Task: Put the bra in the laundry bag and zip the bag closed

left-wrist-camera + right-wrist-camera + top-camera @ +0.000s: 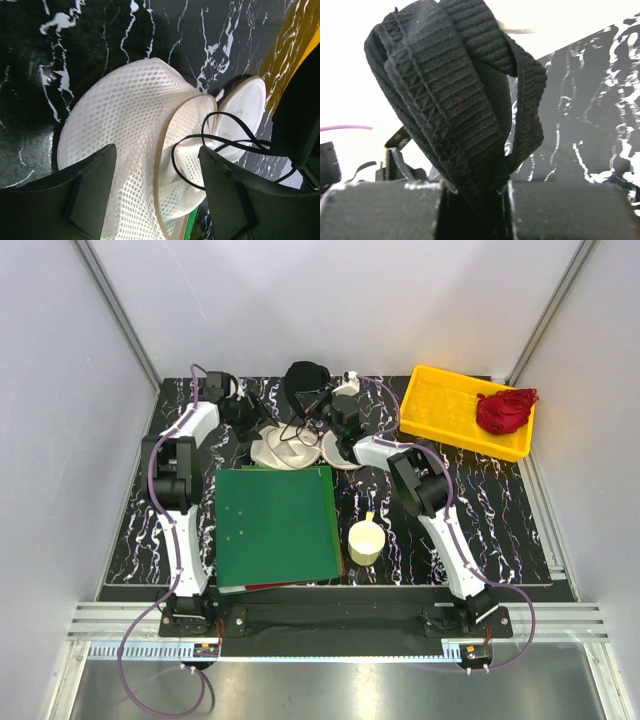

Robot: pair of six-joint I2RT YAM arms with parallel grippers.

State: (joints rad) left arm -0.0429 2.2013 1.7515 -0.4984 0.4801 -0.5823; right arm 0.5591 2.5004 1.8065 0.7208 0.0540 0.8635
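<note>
My right end effector (pixel 328 406) is clamped on the soft black fabric bra (pixel 305 378), which hangs bunched above the desk in the upper middle of the top view. In the right wrist view a ribbed band of that bra runs down into the narrow gap between my two dark fingers (pixel 570 212) and is pinched there at the bottom centre of the frame. Thin black straps (pixel 225 131) trail from the bra onto the round cream-white mesh laundry bag (pixel 282 450). The bag lies on the black, white-veined marble desk (pixel 480 525), just below the bra in the top view. Its rim gapes wide, and its flat circular flap (pixel 341 452) is folded out to the right. My left end effector (pixel 238 405) stands at the upper left of the bag in the top view, its jaws spread wide and gripping nothing. In the left wrist view the mesh fills the space between those two fingers, and I cannot tell whether they touch it. A flat dark green folder (pixel 275 525) lies just below the bag, with a cream cup with a handle (pixel 365 542) at its right edge. A yellow plastic tray (pixel 440 405) in the upper right holds a red fabric garment (pixel 505 410), well apart from the bag.
</note>
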